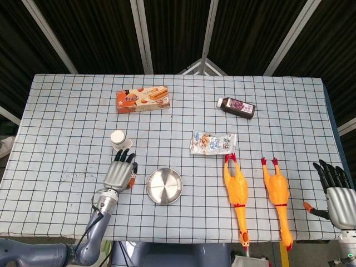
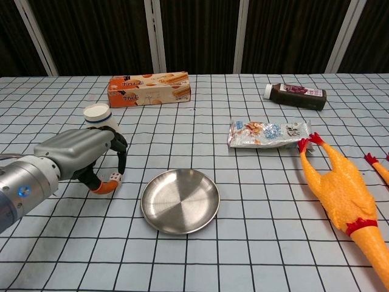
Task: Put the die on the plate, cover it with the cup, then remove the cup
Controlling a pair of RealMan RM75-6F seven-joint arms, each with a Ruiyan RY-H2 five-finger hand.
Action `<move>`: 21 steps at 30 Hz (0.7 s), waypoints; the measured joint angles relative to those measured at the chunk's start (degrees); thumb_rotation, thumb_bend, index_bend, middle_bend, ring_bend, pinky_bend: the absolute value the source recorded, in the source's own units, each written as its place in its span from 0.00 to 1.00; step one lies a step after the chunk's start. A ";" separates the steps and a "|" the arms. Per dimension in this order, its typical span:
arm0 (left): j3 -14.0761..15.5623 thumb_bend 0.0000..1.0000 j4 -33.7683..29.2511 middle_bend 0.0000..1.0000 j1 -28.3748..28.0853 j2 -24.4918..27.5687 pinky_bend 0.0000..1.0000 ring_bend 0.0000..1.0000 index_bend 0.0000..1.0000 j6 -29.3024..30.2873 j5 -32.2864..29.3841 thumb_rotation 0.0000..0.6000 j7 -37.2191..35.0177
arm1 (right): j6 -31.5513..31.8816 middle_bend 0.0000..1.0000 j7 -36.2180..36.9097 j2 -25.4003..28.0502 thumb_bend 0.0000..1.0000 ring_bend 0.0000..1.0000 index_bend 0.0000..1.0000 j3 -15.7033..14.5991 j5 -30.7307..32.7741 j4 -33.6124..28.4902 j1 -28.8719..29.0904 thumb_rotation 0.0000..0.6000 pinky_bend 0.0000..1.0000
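First step under way: die (image 2: 113, 177) pinched in left robot hand (image 2: 82, 155), just left of steel plate (image 2: 180, 200). Right robot hand (image 1: 336, 192) idle, fingers apart. Next, probably: carry rightward over plate, release.

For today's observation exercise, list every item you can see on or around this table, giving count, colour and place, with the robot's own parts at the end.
Die: one, white with dots, pinched in the left hand, left of the plate.
Plate: one, silver, near front centre, bare.
Cup: one, white, just behind the left hand.
Biscuit box: one, orange, far left.
Bottle: one, dark, lying far right.
Snack packet: one, clear and white, centre.
Rubber chickens: two, yellow, lying front right.
Table: one, pale checked cloth.
Left hand: one, grey, holds the die.
Right hand: one, grey, front right edge, fingers apart.
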 measured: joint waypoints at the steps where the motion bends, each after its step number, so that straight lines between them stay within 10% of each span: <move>1: -0.16 0.51 -0.63 0.16 0.05 0.16 0.01 0.00 0.51 0.06 0.02 1.00 -0.41 | -0.01 0.02 -0.01 0.01 0.09 0.07 0.02 -0.01 -0.03 -0.01 0.01 1.00 0.00; 21: -1.49 0.51 -1.70 0.16 -1.82 -3.84 0.00 0.00 0.51 -4.40 3.35 1.00 -8.24 | 0.67 0.02 0.82 0.58 0.09 0.07 0.03 0.05 0.01 -0.39 -0.44 1.00 0.00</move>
